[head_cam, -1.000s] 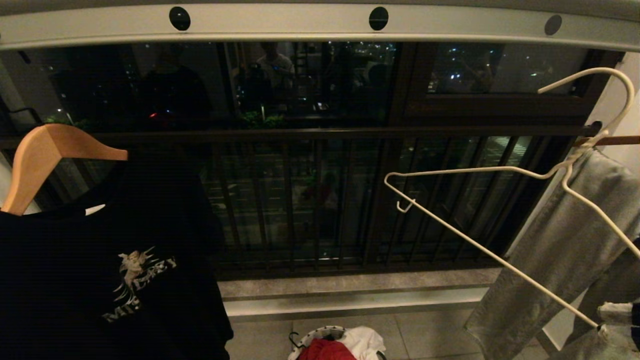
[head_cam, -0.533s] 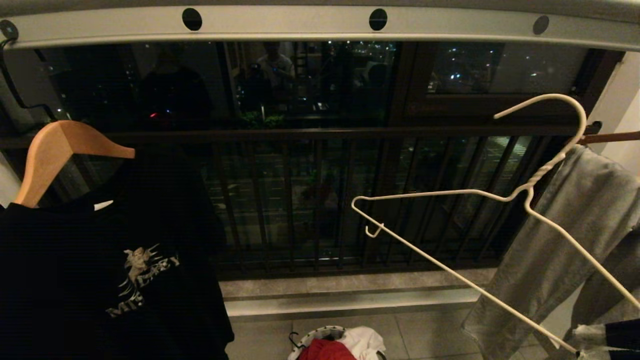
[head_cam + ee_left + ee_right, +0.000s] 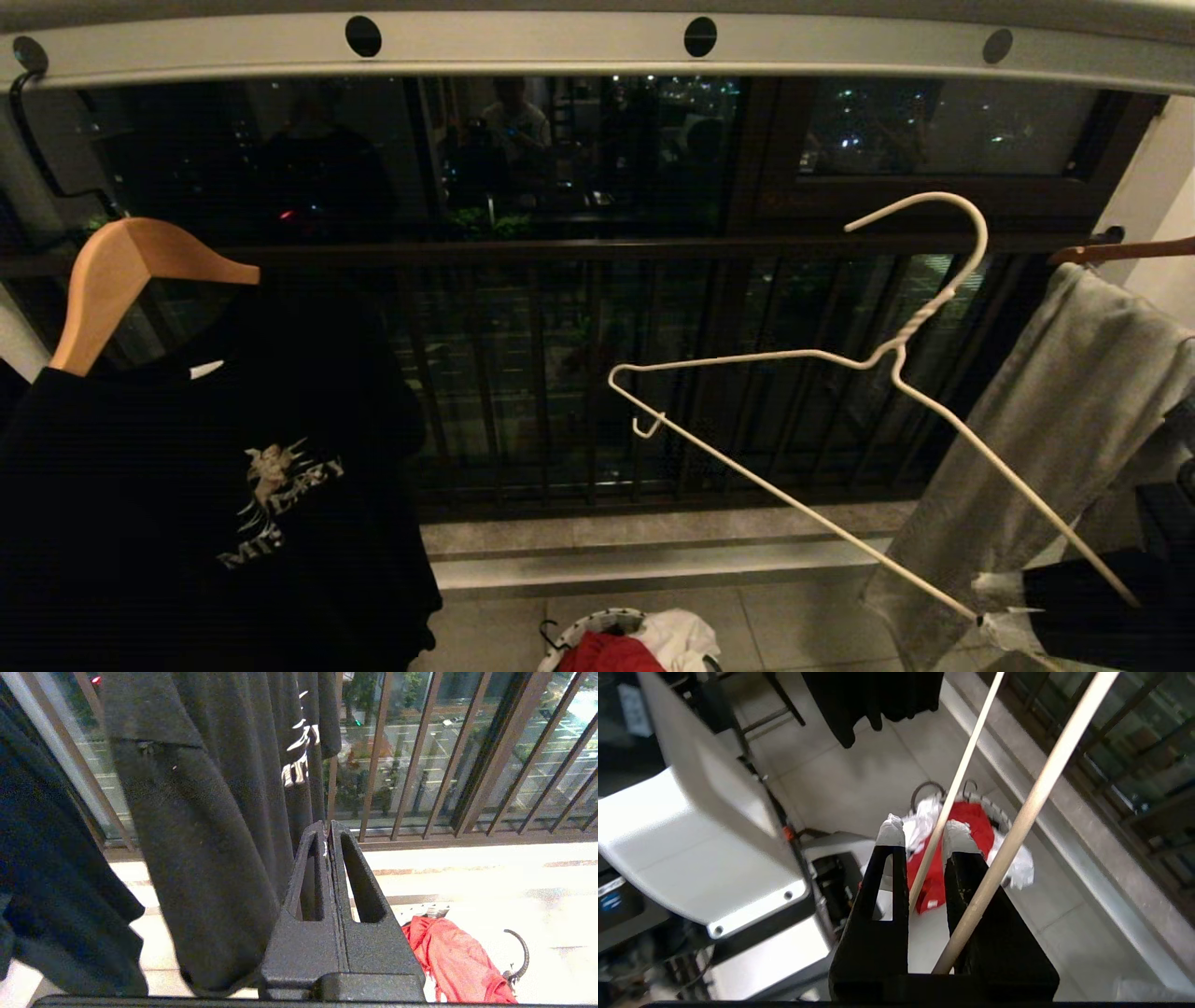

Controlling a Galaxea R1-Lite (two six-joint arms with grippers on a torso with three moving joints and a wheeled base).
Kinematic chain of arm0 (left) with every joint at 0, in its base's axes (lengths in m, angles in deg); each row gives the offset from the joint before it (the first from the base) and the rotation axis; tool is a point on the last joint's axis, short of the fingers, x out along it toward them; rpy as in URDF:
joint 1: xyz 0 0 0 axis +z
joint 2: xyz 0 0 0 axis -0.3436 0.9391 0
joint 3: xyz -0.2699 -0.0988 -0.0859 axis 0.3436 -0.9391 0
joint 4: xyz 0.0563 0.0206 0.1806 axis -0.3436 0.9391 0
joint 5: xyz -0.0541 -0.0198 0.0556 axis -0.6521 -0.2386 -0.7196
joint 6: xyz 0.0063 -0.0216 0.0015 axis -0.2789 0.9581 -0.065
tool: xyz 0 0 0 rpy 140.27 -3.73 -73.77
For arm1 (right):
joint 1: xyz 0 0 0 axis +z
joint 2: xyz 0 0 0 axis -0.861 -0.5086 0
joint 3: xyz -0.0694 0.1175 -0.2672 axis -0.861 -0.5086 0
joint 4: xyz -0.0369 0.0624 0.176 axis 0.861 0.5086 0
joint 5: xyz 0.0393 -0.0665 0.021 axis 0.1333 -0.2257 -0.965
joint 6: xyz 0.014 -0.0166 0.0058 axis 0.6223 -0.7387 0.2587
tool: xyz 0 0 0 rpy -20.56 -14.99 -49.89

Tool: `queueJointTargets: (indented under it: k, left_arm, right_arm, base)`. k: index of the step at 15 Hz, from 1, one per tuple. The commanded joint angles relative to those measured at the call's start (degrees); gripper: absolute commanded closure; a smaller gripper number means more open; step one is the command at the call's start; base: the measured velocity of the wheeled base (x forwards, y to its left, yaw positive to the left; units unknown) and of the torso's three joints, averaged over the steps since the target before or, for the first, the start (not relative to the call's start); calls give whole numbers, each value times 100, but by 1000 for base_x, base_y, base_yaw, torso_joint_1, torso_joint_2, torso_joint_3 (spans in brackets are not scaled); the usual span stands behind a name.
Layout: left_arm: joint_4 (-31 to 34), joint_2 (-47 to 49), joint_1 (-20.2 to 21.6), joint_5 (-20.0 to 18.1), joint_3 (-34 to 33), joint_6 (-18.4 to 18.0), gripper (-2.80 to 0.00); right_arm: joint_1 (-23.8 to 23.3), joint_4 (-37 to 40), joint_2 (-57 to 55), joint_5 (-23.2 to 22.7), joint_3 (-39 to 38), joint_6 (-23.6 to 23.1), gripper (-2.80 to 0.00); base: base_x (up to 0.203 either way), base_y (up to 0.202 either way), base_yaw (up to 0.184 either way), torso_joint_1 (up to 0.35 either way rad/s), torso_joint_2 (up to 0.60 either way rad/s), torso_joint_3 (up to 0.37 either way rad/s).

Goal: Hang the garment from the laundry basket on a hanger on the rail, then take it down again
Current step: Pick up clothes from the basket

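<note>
Left pincer: matte black, grainy textured finish. Two wedge fingers, each with a long slotted cut-out, rising from a blocky black base with a stepped ledge; a few pale scuffs along the inner edges.

Right pincer: same black slotted fingers, but tips wrapped in white tape, worn and lumpy.

Base body in right wrist view: glossy white curved shell panel, two small screws near its lower corner, black trim underneath, a small orange-red spot at the seam. Dark housing below.
</note>
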State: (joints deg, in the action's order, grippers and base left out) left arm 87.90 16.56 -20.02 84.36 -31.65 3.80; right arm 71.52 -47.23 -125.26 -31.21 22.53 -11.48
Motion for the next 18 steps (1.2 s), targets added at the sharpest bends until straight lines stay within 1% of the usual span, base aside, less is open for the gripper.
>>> queueJointTargets:
  k: [1, 4, 10, 12, 18]
  left_arm:
    - [2, -1, 1, -4, -9, -2, 0]
    - [2, -1, 1, 0, -9, -2, 0]
    - [2, -1, 1, 0, -9, -2, 0]
    - [2, -1, 1, -3, -9, -2, 0]
    - [2, -1, 1, 0, -9, -2, 0]
  right_arm:
    - [-5, -194, -209, -70, -142, -46, 0]
    - [-5, -450, -220, -39, -142, -51, 0]
    - [-5, -489, 334, -9, -274, -77, 0]
    - [-5, -504, 214, -9, -274, -86, 0]
    - [-5, -901, -316, 8, -256, -45, 0]
  base:
    - [0, 0, 0, 0, 0, 0]
    - [0, 0, 0, 0, 0, 0]
    - [0, 0, 0, 0, 0, 0]
    - [0, 0, 0, 0, 0, 0]
    - [0, 0, 0, 0, 0, 0]
